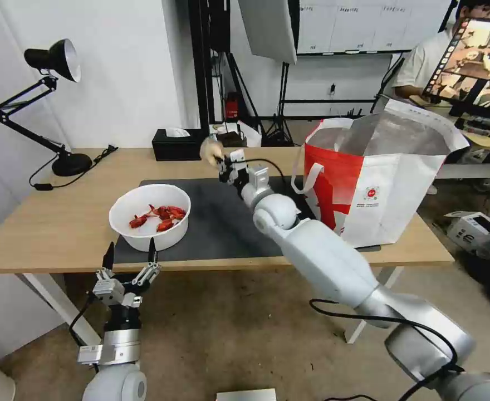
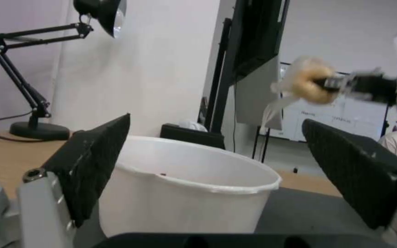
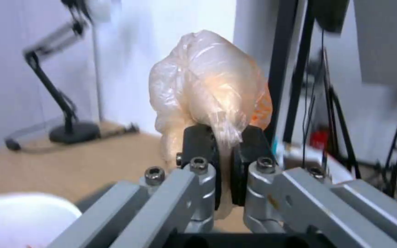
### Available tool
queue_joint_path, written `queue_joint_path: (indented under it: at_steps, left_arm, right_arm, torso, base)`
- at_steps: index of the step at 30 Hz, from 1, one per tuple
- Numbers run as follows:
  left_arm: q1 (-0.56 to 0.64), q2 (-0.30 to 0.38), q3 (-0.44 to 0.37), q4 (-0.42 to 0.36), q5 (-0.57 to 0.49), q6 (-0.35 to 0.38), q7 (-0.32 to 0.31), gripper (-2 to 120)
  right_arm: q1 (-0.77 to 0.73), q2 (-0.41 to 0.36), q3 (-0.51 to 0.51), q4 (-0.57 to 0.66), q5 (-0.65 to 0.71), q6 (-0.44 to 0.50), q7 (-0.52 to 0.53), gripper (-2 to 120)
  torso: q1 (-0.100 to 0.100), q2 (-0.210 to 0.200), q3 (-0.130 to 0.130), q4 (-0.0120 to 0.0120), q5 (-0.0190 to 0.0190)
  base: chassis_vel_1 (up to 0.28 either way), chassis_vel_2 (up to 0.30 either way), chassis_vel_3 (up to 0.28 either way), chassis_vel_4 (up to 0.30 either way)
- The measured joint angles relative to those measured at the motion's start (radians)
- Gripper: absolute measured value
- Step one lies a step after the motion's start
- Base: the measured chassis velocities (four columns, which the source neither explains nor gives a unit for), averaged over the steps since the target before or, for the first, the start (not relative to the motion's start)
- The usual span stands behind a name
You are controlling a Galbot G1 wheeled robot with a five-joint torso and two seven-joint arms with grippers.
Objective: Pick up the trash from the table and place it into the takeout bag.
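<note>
1. The counter (image 1: 50,223) is a long light-wood top with a dark grey mat (image 1: 223,223) across its middle. A black tissue box (image 1: 178,143) sits at its far edge and is not part of the trash.
2. The takeout bag (image 1: 378,184) stands open on the right end of the counter, foil lining showing. What already lies inside cannot be seen from here.
3. The white bowl (image 1: 150,216) of red crayfish shells sits on the mat's near left corner, so it is not yet cleared.
4. The beige wrapped ball (image 3: 207,93) is off the counter, held in the air above the mat's far edge, left of the bag. Judging by this, the task is partway: this item is in transit and at least the bowl is left.
5. The right end effector (image 3: 223,162) is clenched on the ball's twisted plastic neck, fingers nearly together.
6. The left end effector (image 1: 130,257) hovers at the counter's near edge just in front of the bowl, spread wide, touching nothing.
</note>
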Motion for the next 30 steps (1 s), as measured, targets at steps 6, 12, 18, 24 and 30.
queue_joint_path:
  at_steps: [6, 12, 18, 24, 30]
  left_arm:
    - [0.000, -0.002, 0.000, -0.004, 0.002, 0.001, 0.000, 100]
    - [0.001, -0.006, 0.001, -0.007, 0.005, 0.003, 0.000, 100]
    - [-0.001, -0.006, 0.003, -0.007, 0.009, 0.004, 0.000, 100]
    - [0.001, -0.006, 0.005, -0.011, 0.011, 0.005, 0.000, 100]
    - [0.001, -0.006, 0.010, -0.021, 0.014, 0.007, 0.000, 100]
  right_arm:
    - [-0.012, -0.047, 0.048, 0.119, -0.011, -0.014, 0.017, 3]
    - [-0.029, -0.103, 0.113, 0.220, -0.029, -0.021, 0.020, 3]
    - [-0.060, -0.185, 0.201, 0.336, -0.027, -0.061, 0.053, 3]
    - [-0.069, -0.234, 0.285, 0.400, -0.007, -0.141, 0.135, 3]
    - [-0.072, -0.298, 0.368, 0.463, 0.063, -0.283, 0.280, 3]
  torso:
    - [0.000, 0.000, 0.000, 0.0000, 0.0001]
    - [0.000, 0.000, 0.000, 0.0000, 0.0001]
    - [0.000, 0.000, 0.000, -0.0002, 0.0001]
    - [0.000, 0.000, 0.000, 0.0000, 0.0001]
    - [0.000, 0.000, 0.000, 0.0000, -0.0001]
  base:
    - [0.000, 0.000, 0.000, 0.000]
    - [0.000, 0.000, 0.000, 0.000]
    - [0.000, 0.000, 0.000, 0.000]
    - [0.000, 0.000, 0.000, 0.000]
    - [0.000, 0.000, 0.000, 0.000]
